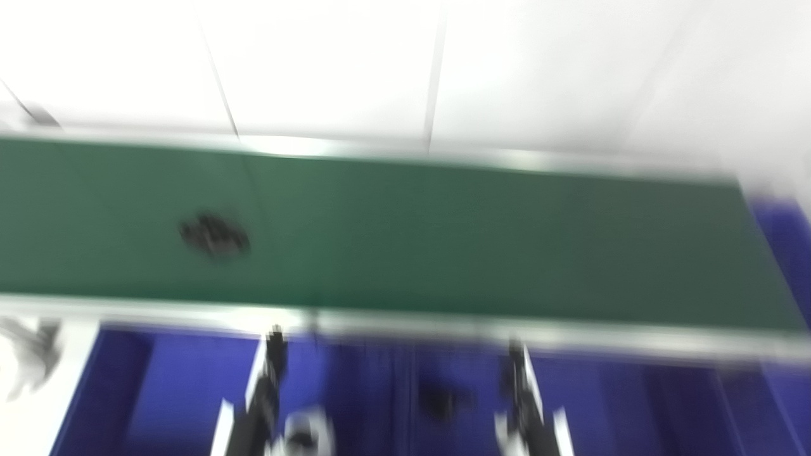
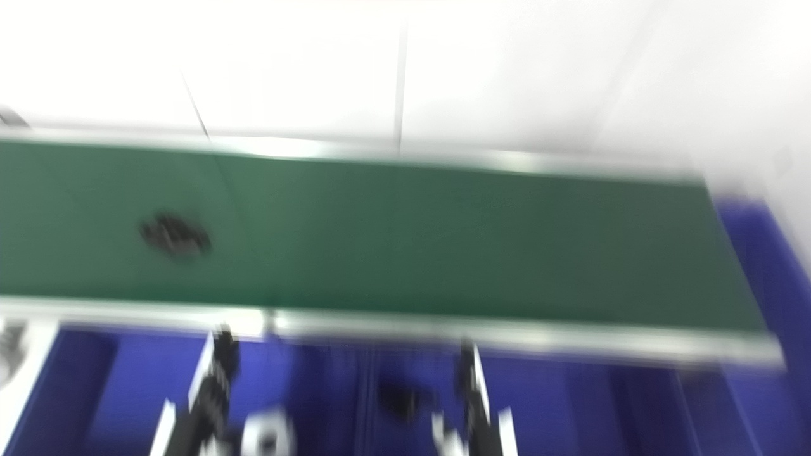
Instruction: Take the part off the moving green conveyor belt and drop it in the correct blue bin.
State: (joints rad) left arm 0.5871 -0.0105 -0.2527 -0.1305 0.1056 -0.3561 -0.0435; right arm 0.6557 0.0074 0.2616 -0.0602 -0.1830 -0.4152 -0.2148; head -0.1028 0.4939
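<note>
The picture is blurred by motion. A small dark part point(image 1: 214, 235) lies on the green conveyor belt point(image 1: 443, 240), towards its left end; it also shows in the right eye view point(image 2: 175, 236). My left hand point(image 1: 269, 399) and my right hand point(image 1: 523, 405) rise from the bottom edge over the blue bins point(image 1: 184, 386), short of the belt's near rail. Both hands hold nothing, with fingers pointing up; the blur hides how far apart the fingers are. The part is left of and beyond the left hand.
A dark object point(image 1: 440, 402) lies in a blue bin between my hands. Another blue bin point(image 1: 789, 247) stands past the belt's right end. A metal rail point(image 1: 507, 332) edges the belt's near side. A white wall is behind.
</note>
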